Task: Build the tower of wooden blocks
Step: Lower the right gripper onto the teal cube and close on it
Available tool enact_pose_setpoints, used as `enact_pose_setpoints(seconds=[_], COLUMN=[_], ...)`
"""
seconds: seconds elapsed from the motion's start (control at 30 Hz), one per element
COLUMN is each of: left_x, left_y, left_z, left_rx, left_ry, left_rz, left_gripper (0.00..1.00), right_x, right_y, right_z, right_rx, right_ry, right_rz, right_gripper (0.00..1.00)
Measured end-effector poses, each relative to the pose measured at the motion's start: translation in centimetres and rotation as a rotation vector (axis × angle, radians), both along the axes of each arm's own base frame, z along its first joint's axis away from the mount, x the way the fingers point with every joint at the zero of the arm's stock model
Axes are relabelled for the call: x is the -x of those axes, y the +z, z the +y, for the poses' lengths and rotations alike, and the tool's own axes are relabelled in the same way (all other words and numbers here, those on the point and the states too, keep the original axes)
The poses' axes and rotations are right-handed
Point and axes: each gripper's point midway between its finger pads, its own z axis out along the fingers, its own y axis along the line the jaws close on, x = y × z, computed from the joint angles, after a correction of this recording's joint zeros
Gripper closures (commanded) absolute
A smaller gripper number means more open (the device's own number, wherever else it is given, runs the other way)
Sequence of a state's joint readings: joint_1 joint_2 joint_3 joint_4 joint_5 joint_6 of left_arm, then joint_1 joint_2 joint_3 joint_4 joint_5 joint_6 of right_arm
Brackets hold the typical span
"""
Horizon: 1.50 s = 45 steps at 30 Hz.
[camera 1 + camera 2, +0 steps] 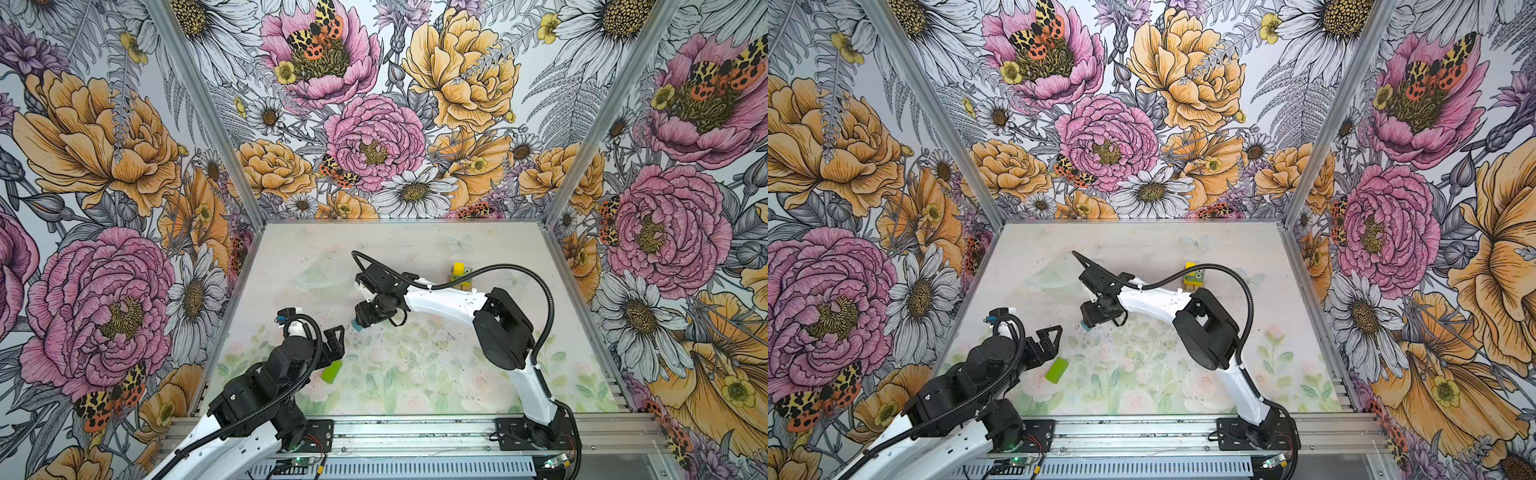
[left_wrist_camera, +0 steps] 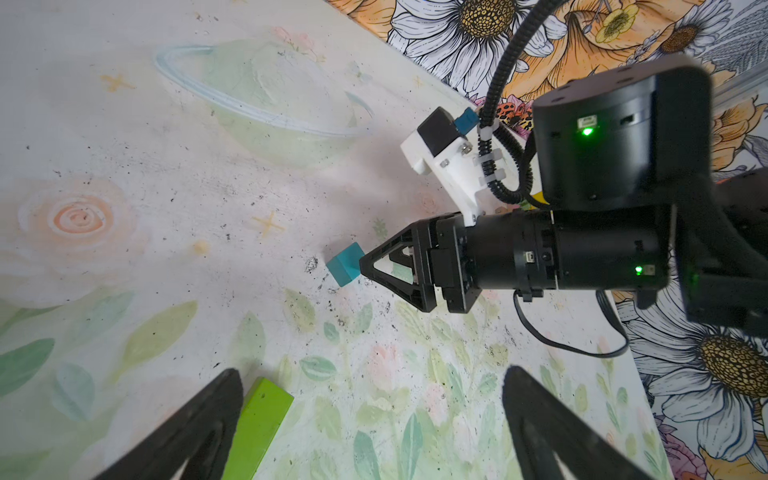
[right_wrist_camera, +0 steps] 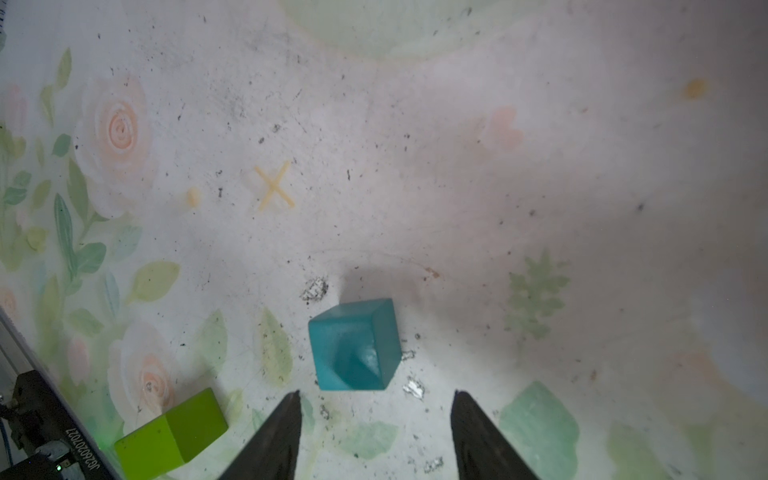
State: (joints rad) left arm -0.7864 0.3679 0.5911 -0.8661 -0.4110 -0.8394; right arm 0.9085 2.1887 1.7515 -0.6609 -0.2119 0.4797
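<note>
I am wearing smooth white covers on my right arm [image 1: 440, 301] and my left arm [image 1: 245, 451], with fat black joints [image 1: 503, 332] sitting between them. A bumpy black cable [image 1: 552, 303] is looping at the right of a top view. My fingers [image 2: 388, 244] are looking like hollow black triangles. In the left wrist view, a green light [image 2: 587, 131] is glowing on a round black part, and a white bracket [image 2: 453, 174] is carrying a blue plug [image 2: 466, 118].

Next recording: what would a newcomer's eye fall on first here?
The floral walls dominate both top views. Mid-table, the right pincer points at a teal block just ahead of its open jaws, while a lime-green block lies by the open left pincer. A small yellow-topped stack stands back right.
</note>
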Motion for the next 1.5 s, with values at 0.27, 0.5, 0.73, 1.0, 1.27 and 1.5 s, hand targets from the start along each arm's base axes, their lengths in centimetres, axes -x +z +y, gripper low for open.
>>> enact_pose_setpoints(seconds=[0.27,0.5,0.73,1.0,1.27,1.5], left_x=[0.2,0.2,0.3,0.3,0.3,0.4], left_y=[0.3,0.2,0.3,0.4,0.5,0.7], left_z=[0.2,0.3,0.4,0.5,0.6,0.6], left_rx=[0.011,0.007,0.013,0.014,0.020,0.027], left_ry=[0.000,0.002,0.005,0.005,0.009,0.009], left_rz=[-0.011,-0.008,-0.015,-0.018,-0.025,-0.032], left_gripper=[0.01,0.01,0.01,0.01,0.01,0.01], right_x=[0.6,0.4,0.1,-0.6,-0.4,-0.5], right_y=[0.6,-1.2,-1.6,-0.7,-2.4,-2.3], right_z=[1.1,1.2,1.2,1.8,1.5,1.6], right_rx=[-0.017,0.014,0.035,0.018,0.052,0.057], right_ry=[0.022,0.022,0.014,0.010,0.009,0.008], right_rz=[-0.010,0.000,-0.005,-0.028,-0.007,-0.010], right_gripper=[0.41,0.43,0.44,0.49,0.51,0.55])
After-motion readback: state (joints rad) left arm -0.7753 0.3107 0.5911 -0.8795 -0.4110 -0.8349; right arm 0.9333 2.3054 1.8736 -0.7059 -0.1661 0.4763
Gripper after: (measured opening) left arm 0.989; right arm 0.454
